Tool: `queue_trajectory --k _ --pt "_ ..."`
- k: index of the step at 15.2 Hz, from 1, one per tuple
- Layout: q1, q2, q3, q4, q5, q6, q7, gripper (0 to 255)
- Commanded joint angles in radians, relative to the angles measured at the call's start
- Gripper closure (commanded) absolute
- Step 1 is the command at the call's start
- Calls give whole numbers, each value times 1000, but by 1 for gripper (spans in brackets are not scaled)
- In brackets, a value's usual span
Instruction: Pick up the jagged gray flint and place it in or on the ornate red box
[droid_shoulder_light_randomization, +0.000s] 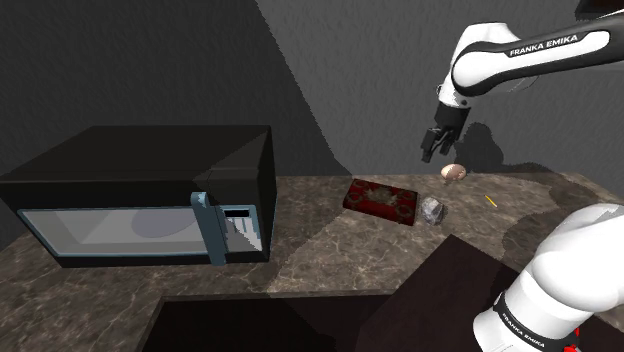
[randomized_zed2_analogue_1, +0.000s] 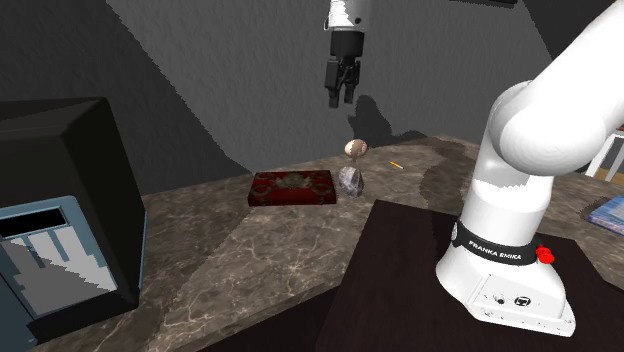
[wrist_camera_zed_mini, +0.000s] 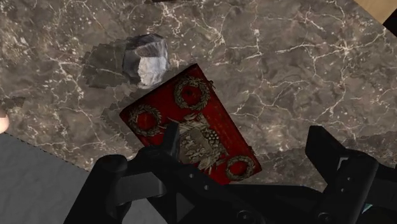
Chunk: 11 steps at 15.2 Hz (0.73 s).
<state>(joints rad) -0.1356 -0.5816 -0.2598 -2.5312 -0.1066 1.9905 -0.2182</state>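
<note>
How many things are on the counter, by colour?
Black: 1, microwave
Red: 1, box
Gray: 1, flint
Tan: 1, round thing
Yellow: 1, thin stick
Total: 5

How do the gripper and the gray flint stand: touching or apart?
Apart. The second exterior view shows the gripper high above the flint, with dark wall visible between them.

On the one counter (droid_shoulder_light_randomization: 330, 262) you can count one black microwave (droid_shoulder_light_randomization: 140, 190), one red box (droid_shoulder_light_randomization: 380, 201), one gray stone (droid_shoulder_light_randomization: 433, 209), one small round beige object (droid_shoulder_light_randomization: 454, 172) and one thin yellow stick (droid_shoulder_light_randomization: 490, 201). You also have one white arm (droid_shoulder_light_randomization: 520, 50) with one claw (droid_shoulder_light_randomization: 429, 155), and this claw has two fingers (wrist_camera_zed_mini: 331, 153).
</note>
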Motion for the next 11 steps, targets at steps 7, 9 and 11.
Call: queue_trajectory --k 7,9,11 --pt "-25 221 -195 -22 77 198 -156 0" --pt "-20 290 -243 -16 121 241 -208 0" --pt "-13 367 -290 -5 180 280 -271 0"
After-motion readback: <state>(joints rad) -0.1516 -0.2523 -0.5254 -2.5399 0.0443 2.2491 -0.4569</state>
